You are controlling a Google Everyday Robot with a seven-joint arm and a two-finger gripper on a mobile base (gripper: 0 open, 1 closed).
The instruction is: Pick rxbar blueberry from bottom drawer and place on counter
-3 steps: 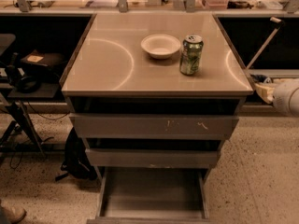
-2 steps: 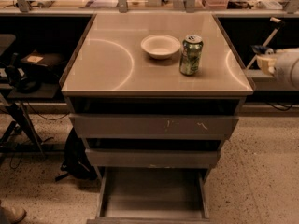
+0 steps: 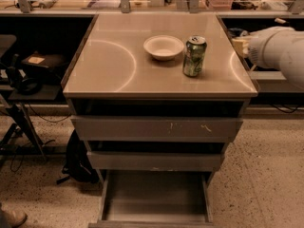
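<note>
The bottom drawer [image 3: 154,198] is pulled open below the two upper drawers, and its grey floor shows bare. The rxbar blueberry is in my gripper. The beige counter [image 3: 109,65] tops the unit. My white arm [image 3: 278,49] comes in from the right edge of the view. The gripper [image 3: 240,45] sits just off the counter's right edge, above counter height, to the right of the green soda can [image 3: 194,56].
A white bowl [image 3: 163,47] stands on the counter next to the can. The two upper drawers [image 3: 156,127] are partly open. A dark bag [image 3: 78,158] lies on the floor to the left, by a stand with cables. Shelves with clutter run behind.
My arm has risen from beside the counter's right corner to above counter height and has moved closer to the counter's right edge. Nothing else has moved but the rxbar blueberry in my gripper.
</note>
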